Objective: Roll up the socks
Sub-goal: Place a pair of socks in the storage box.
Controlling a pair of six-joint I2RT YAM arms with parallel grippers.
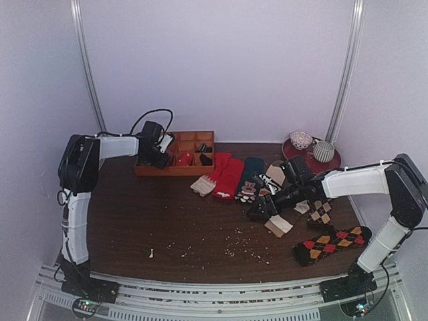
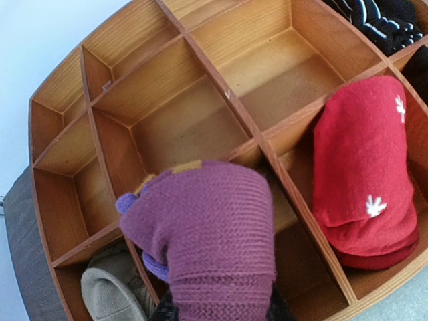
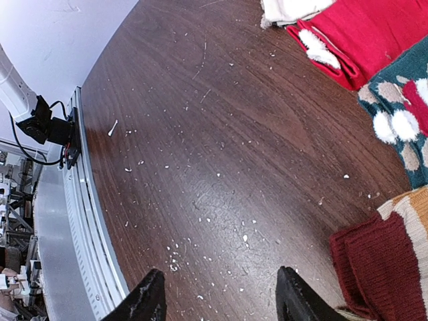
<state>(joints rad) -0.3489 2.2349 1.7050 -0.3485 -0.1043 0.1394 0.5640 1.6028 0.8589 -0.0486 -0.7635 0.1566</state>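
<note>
While the left gripper (image 1: pixel 159 155) pinches it from below, the purple sock (image 2: pixel 207 234) sits rolled at the lower centre of the left wrist view, a strip of orange cuff showing at its top edge. It hangs over the tray (image 2: pixel 187 47) and covers a divider in the near row; whether it touches the wood cannot be told. A red roll (image 2: pixel 361 167) with white flakes fills the cell to its right. A grey sock (image 2: pixel 110 291) lies in the cell at lower left, and a black sock (image 2: pixel 374 20) is in the upper right corner.

The top view puts that gripper at the tray's left end, but the purple sock cannot be made out there. Only that view shows the argyle socks (image 1: pixel 331 244) at lower right and a plate (image 1: pixel 332 162) with a bowl (image 1: pixel 300 139) and a cup (image 1: pixel 324 151) at the back right.

The right gripper (image 3: pixel 221 294) hovers with its fingers (image 3: pixel 150 301) spread, nothing between them, over the table (image 3: pixel 221 134) strewn with crumbs (image 3: pixel 200 221). Its view shows a dark-red sock (image 3: pixel 374 261) at lower right, with red socks (image 3: pixel 361 33) and a teal sock (image 3: pixel 401 114) at upper right.
</note>
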